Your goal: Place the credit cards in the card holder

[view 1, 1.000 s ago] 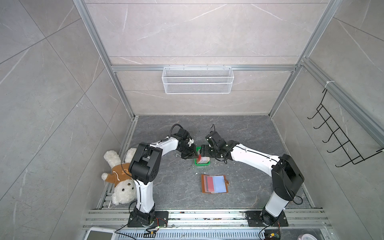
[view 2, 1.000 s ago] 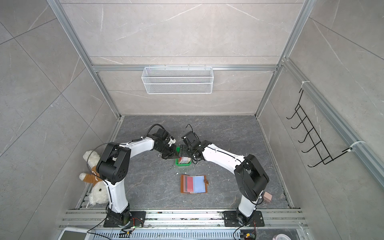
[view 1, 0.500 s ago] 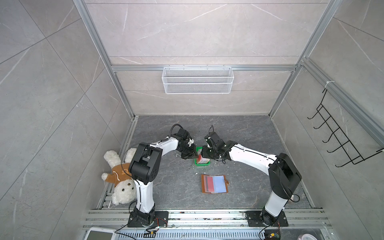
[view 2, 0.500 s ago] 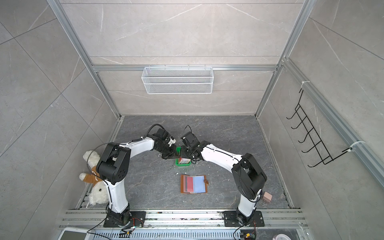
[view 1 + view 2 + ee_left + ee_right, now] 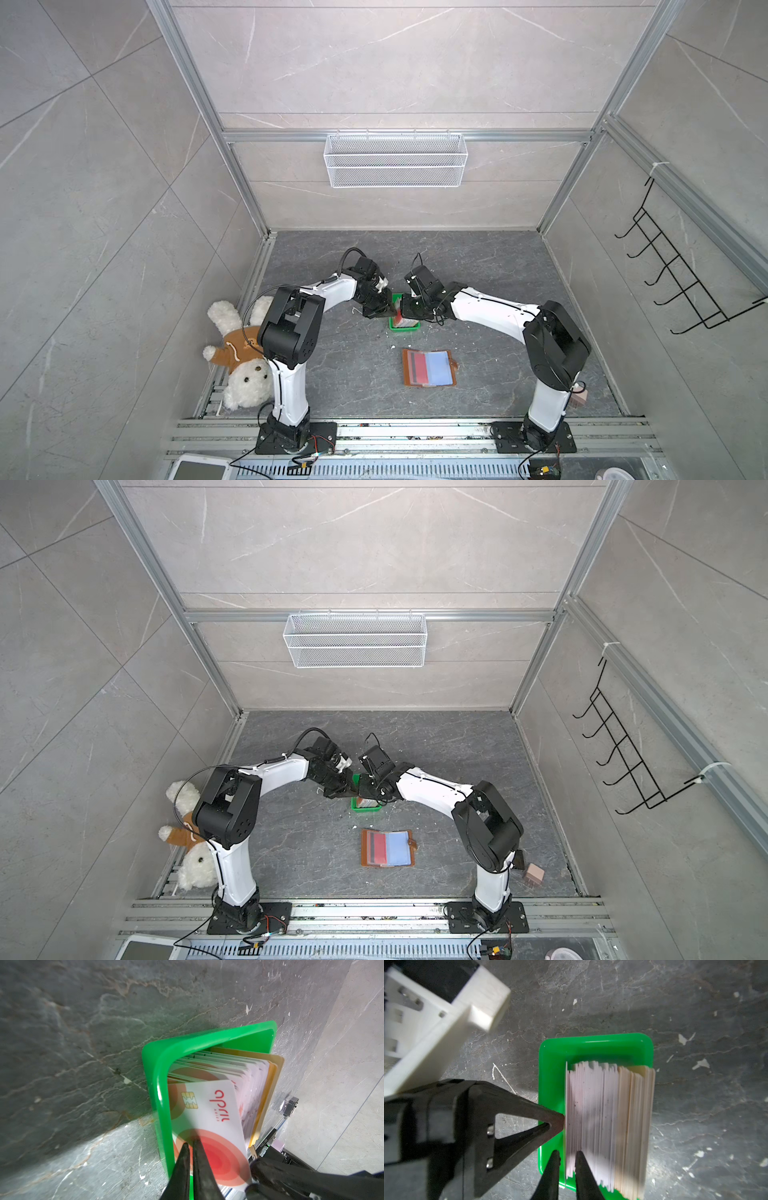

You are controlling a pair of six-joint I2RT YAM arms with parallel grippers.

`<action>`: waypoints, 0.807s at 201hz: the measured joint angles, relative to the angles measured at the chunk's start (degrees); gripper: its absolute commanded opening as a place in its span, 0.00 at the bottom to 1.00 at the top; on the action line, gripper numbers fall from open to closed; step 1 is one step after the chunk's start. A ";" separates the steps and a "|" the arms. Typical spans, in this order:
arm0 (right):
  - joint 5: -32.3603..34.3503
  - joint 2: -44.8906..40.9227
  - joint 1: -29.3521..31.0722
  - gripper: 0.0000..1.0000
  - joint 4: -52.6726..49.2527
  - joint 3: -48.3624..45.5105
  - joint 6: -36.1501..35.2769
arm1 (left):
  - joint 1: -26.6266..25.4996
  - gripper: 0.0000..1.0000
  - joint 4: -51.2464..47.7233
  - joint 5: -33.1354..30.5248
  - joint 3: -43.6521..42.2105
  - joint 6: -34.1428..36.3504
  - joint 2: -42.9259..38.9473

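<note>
Two arms meet over a green tray point(image 5: 406, 329) in the middle of the floor in both top views. The left gripper point(image 5: 390, 311) and right gripper point(image 5: 402, 316) are tip to tip above the cards point(image 5: 400, 321), which stand on edge in the tray; the jaws are too small to read there. The holder point(image 5: 429, 368) lies open and flat on the floor, nearer the arm bases and well apart from the tray, with a red card in one sleeve beside a bluish sleeve. A teddy point(image 5: 239, 365) lies by the left arm's base, and a wire basket point(image 5: 395, 160) hangs on the back wall. In the left wrist view the left gripper point(image 5: 190, 1144) is clenched. Its two fingers are nearly together, tips at the red blot of the front card point(image 5: 209, 1118), just inside the tray wall point(image 5: 160, 1093); whether they pinch anything I cannot tell. The front card stands a little apart from the pack, and the right gripper's dark fingers point(image 5: 268, 1167) show at its edge. In the right wrist view the right gripper point(image 5: 568, 1154) straddles the front few cards point(image 5: 602, 1115), one finger on each side. A sliver of green shows between one finger and the first card, and whether it grips them I cannot tell. The left gripper's fingertip point(image 5: 556, 1122) meets the first card's face.
</note>
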 measured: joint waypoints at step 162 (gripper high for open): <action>0.20 -1.88 0.00 0.00 4.59 -3.74 -0.07 | -0.39 0.10 0.00 -0.11 0.00 0.00 0.00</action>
